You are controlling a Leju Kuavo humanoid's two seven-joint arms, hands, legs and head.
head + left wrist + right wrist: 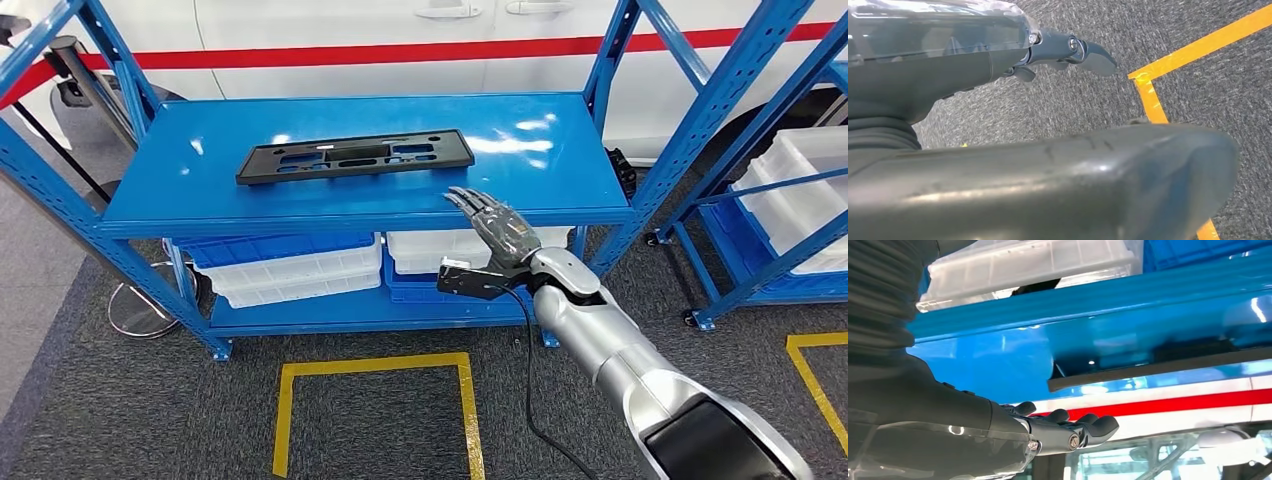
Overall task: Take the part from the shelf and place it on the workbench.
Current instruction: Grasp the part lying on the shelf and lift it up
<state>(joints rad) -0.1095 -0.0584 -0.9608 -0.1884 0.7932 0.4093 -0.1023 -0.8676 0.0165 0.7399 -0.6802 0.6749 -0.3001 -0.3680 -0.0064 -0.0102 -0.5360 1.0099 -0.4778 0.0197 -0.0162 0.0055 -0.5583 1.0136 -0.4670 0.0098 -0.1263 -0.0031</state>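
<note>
The shelf (360,190) is blue painted metal, glossy enough to throw white glare. On it lies the part (355,157), matt black plastic. Under the shelf top sit milky, translucent plastic bins (290,272). The floor (150,420) below is rough grey carpet with smooth yellow tape (372,366). The right hand (497,228) looks dark and slightly shiny.

This is a factory or workshop floor set up for car assembly. Blue steel shelving (360,190) holds stacked white and blue plastic bins (290,270). More white bins (800,190) sit on a second rack at the right. Yellow tape (375,365) marks out standing bays on grey carpet, and a white vehicle body with a red barrier belt in front of it stands just behind the shelves.
</note>
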